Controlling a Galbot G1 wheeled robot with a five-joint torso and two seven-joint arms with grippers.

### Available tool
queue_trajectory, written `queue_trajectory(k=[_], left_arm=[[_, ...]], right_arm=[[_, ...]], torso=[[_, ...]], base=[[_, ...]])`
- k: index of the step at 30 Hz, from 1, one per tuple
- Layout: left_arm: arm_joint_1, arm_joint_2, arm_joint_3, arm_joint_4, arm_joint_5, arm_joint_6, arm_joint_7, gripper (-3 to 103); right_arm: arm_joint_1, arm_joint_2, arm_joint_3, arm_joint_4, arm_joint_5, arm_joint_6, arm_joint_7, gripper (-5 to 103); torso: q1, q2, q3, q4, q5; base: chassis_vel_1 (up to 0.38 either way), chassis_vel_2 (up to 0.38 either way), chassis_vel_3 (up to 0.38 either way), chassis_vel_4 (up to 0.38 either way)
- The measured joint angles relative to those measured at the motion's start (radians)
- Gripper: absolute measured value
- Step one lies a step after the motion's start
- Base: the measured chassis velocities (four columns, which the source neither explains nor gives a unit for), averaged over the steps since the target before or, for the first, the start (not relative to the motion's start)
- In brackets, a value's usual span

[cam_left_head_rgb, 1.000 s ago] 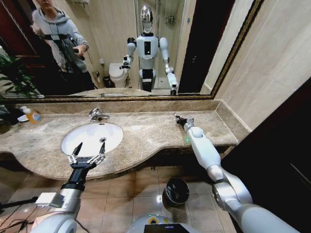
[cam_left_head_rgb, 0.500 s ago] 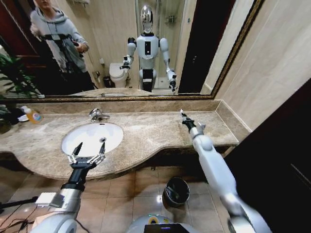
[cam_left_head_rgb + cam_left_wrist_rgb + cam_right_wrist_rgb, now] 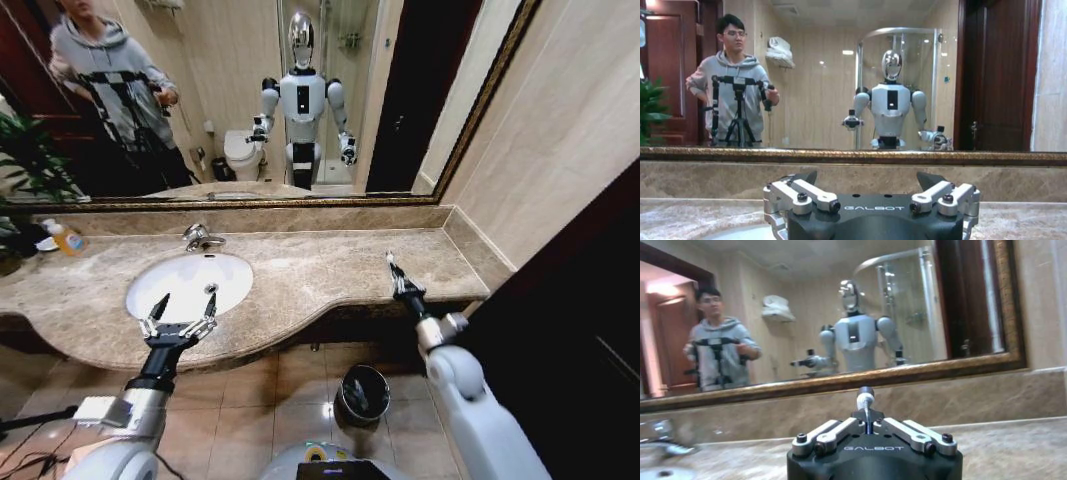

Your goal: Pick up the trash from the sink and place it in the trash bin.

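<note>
"GALBOT" is printed on the left tool (image 3: 871, 186) and right tool (image 3: 867, 405) housings.

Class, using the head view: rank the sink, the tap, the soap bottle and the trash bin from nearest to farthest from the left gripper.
1. Sink: directly under the left gripper, at its front rim.
2. Tap: behind the basin.
3. Soap bottle, then trash bin: the bottle stands far left on the counter, the bin on the floor to the right.

The left arm reaches forward and up from low on the robot's left, its left gripper (image 3: 181, 308) with fingers spread wide apart. The right arm stretches forward on the right, wrist raised, and the right gripper (image 3: 395, 272) has its fingers pressed together, pointing forward.
</note>
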Motion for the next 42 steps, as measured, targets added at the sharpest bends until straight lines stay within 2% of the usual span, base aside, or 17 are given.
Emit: queue_trajectory(k=[8, 16, 21, 24, 26, 31, 35, 37, 38, 39, 40, 42], left_arm=[[0.000, 0.000, 0.000, 0.000, 0.000, 0.000, 0.000, 100], [0.000, 0.000, 0.000, 0.000, 0.000, 0.000, 0.000, 100], [0.000, 0.000, 0.000, 0.000, 0.000, 0.000, 0.000, 100], [0.000, 0.000, 0.000, 0.000, 0.000, 0.000, 0.000, 100], [0.000, 0.000, 0.000, 0.000, 0.000, 0.000, 0.000, 100], [0.000, 0.000, 0.000, 0.000, 0.000, 0.000, 0.000, 100], [0.000, 0.000, 0.000, 0.000, 0.000, 0.000, 0.000, 100], [0.000, 0.000, 0.000, 0.000, 0.000, 0.000, 0.000, 100], [0.000, 0.000, 0.000, 0.000, 0.000, 0.000, 0.000, 100], [0.000, 0.000, 0.000, 0.000, 0.000, 0.000, 0.000, 100], [0.000, 0.000, 0.000, 0.000, 0.000, 0.000, 0.000, 100], [0.000, 0.000, 0.000, 0.000, 0.000, 0.000, 0.000, 100]], right_arm=[[-0.190, 0.095, 0.009, 0.025, -0.082, 0.133, -0.028, 1], [-0.301, 0.133, 0.019, 0.007, -0.155, 0.172, -0.048, 1], [-0.353, 0.164, 0.011, -0.090, -0.235, 0.252, -0.064, 1], [-0.358, 0.167, 0.010, -0.114, -0.251, 0.266, -0.066, 1], [-0.367, 0.170, 0.008, -0.193, -0.279, 0.294, -0.060, 1], [-0.366, 0.164, 0.002, -0.313, -0.318, 0.303, -0.027, 1], [-0.351, 0.157, -0.009, -0.405, -0.343, 0.268, -0.002, 1], [-0.323, 0.156, -0.021, -0.452, -0.337, 0.186, 0.009, 1], [-0.323, 0.156, -0.021, -0.452, -0.337, 0.186, 0.009, 1], [-0.299, 0.157, -0.027, -0.481, -0.336, 0.149, 0.011, 1], [-0.199, 0.167, -0.039, -0.569, -0.382, 0.061, 0.018, 1], [-0.146, 0.176, -0.049, -0.609, -0.397, -0.009, 0.029, 1]], torso=[[0.000, 0.000, 0.000, -0.0005, -0.0002], [0.000, 0.000, 0.000, -0.0005, -0.0003], [0.000, 0.000, 0.000, -0.0005, -0.0002], [0.000, 0.000, 0.000, -0.0005, -0.0002], [0.000, 0.000, 0.000, -0.0004, -0.0002], [0.000, 0.000, 0.000, -0.0005, -0.0002], [0.000, 0.000, 0.000, -0.0005, -0.0001], [0.000, 0.000, 0.000, -0.0006, -0.0002], [0.000, 0.000, 0.000, -0.0006, -0.0002], [0.000, 0.000, 0.000, -0.0006, -0.0004], [0.000, 0.000, 0.000, -0.0003, 0.0000], [0.000, 0.000, 0.000, -0.0005, -0.0002]], base=[[0.000, 0.000, 0.000, 0.000], [0.000, 0.000, 0.000, 0.000], [0.000, 0.000, 0.000, 0.000], [0.000, 0.000, 0.000, 0.000], [0.000, 0.000, 0.000, 0.000], [0.000, 0.000, 0.000, 0.000], [0.000, 0.000, 0.000, 0.000], [0.000, 0.000, 0.000, 0.000], [0.000, 0.000, 0.000, 0.000], [0.000, 0.000, 0.000, 0.000], [0.000, 0.000, 0.000, 0.000], [0.000, 0.000, 0.000, 0.000]])
